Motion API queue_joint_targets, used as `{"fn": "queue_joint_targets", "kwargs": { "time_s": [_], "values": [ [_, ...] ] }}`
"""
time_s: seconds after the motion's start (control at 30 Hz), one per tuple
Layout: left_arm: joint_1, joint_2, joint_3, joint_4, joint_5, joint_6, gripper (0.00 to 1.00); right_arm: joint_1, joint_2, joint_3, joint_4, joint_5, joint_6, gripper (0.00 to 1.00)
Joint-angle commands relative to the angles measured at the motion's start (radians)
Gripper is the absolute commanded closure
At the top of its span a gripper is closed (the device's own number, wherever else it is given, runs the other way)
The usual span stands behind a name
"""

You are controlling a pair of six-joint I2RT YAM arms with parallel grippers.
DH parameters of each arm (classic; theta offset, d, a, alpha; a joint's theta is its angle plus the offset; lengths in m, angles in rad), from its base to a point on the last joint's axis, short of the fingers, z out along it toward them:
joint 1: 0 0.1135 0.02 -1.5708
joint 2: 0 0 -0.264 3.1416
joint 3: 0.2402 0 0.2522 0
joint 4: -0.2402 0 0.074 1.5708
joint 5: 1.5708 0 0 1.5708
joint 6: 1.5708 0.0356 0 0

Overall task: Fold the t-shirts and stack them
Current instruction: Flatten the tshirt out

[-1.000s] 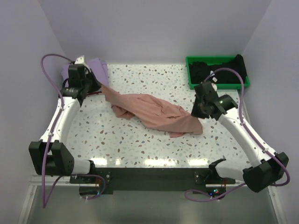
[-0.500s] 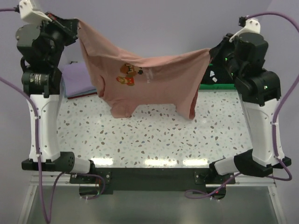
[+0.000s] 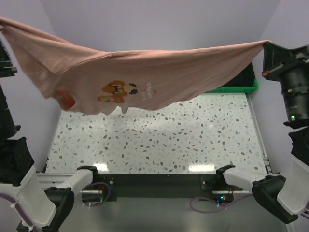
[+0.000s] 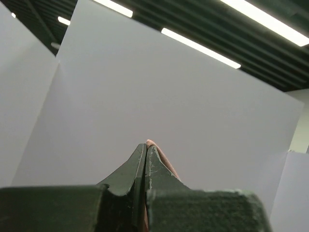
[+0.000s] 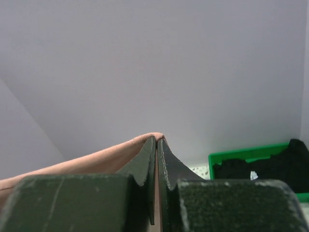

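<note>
**Pink shirt [image 3: 145, 72] spread in the air above the table [image 3: 193, 145].** The left gripper [image 4: 146, 145] and the right gripper [image 3: 267, 46] are each clenched on a pinch of the shirt's upper edge. One is high over the table's left edge, the other high over its right edge. In both wrist views a sliver of pink cloth shows at the closed fingertips.

With the arms raised and set wide apart, the cloth runs nearly taut from one grip to the other. The rest hangs below as a shallow sheet, its lowest folds well clear of the tabletop. The print [image 3: 118, 91] faces the top camera, left of the middle, and a sleeve bunches below the left grip.

The hold is most likely meant to let the garment's own weight pull it open and draw out creases. It could then be laid down flat and square for folding. No fold is yet made in it, but a stack is already begun at the table's far left, hidden behind the shirt in the top view.

The green tray [image 5: 241, 155] sits in the far right corner of the table, partly hidden behind the shirt in the top view. The right wrist view shows a black shirt [image 5: 263, 169] heaped in it, rising above the rim at the right. Whether anything else lies in the tray cannot be told
</note>
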Motion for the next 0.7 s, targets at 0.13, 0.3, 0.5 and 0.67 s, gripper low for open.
{"fn": "queue_joint_targets", "kwargs": {
  "time_s": [0.13,0.3,0.5,0.67],
  "values": [
    [0.007,0.031,-0.062,0.163,0.083,-0.063,1.00,0.000,-0.005,-0.072,0.144,0.062,-0.029,1.00],
    [0.007,0.182,-0.157,0.129,0.273,-0.165,1.00,-0.002,0.051,-0.244,0.190,0.121,-0.044,1.00],
    [0.005,0.319,-0.359,0.148,0.393,-0.174,1.00,-0.003,0.144,-0.430,0.267,0.161,-0.055,1.00],
    [0.005,0.380,-0.429,0.100,0.419,-0.127,1.00,-0.017,0.207,-0.469,0.256,0.168,-0.062,1.00]
  ]
}}
